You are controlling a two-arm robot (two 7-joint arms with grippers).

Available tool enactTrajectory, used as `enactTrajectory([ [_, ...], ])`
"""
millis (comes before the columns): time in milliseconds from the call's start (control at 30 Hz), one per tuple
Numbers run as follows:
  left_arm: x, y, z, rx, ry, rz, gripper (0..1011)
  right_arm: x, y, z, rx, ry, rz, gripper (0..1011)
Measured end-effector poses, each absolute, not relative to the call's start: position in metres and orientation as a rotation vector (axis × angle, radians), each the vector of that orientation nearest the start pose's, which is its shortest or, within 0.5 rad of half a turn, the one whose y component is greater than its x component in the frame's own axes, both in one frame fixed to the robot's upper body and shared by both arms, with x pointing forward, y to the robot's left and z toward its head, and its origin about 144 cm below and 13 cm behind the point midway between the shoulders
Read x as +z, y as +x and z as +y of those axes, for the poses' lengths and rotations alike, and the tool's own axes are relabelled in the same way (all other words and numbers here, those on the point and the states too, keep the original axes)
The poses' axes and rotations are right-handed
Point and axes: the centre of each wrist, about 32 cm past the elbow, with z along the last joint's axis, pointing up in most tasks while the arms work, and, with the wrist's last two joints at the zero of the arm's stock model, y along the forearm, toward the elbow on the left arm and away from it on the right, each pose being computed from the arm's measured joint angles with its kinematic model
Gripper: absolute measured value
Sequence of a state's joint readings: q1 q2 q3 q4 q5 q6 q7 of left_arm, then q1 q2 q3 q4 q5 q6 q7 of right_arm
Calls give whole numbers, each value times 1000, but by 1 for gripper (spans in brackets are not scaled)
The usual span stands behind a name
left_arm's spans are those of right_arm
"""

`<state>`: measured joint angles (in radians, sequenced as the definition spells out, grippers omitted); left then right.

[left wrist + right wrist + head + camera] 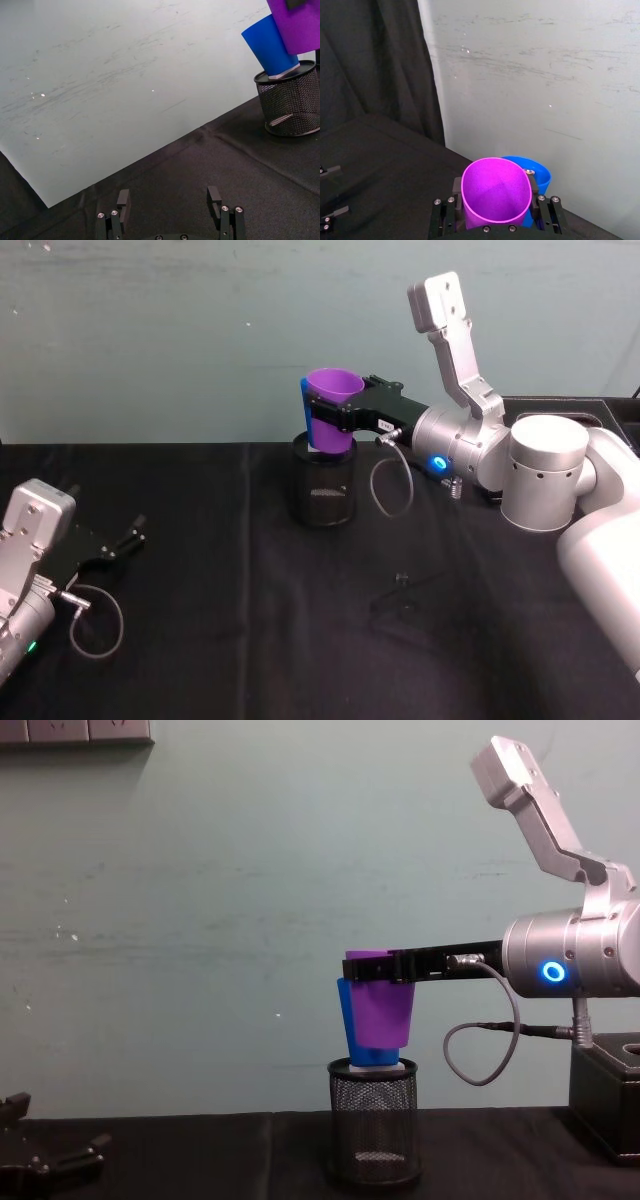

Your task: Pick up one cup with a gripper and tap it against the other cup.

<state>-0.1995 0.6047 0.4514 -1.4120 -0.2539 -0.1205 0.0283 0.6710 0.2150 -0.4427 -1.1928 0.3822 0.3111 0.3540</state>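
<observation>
— What is hard to see here?
— Mostly the blue tumbler [311, 422]. From the head it is a sliver behind the purple tumbler [333, 400]. Its foot rests on top of the black wire-mesh pen holder [322, 490], where it leans. The two rims sit close side by side, and I cannot tell whether they touch.
— Where is the purple one?
— It is lifted above the holder, with the right gripper [372, 965] clamped on its sides just under the rim.
— Any writing?
— There is a small white label [385, 426] on that gripper, too small to read. A blue ring light [551, 972] glows on its arm.
— And the other arm?
— The left gripper [168, 196] sits low at the table's left, jaws apart and holding nothing.
— The room?
— A black cloth [200, 640] covers the table, and behind it is a pale green wall [200, 920], scuffed. A clear object [405, 602] lies on the cloth near the right arm, but I cannot make it out.
</observation>
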Motion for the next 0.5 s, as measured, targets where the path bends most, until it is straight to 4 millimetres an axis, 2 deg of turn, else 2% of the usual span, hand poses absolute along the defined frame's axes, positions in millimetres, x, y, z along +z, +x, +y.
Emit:
enactTrajectory([
  [500, 1140, 489, 310, 1248, 304, -285, 1000, 1268, 615, -189, -908, -139, 63, 734],
])
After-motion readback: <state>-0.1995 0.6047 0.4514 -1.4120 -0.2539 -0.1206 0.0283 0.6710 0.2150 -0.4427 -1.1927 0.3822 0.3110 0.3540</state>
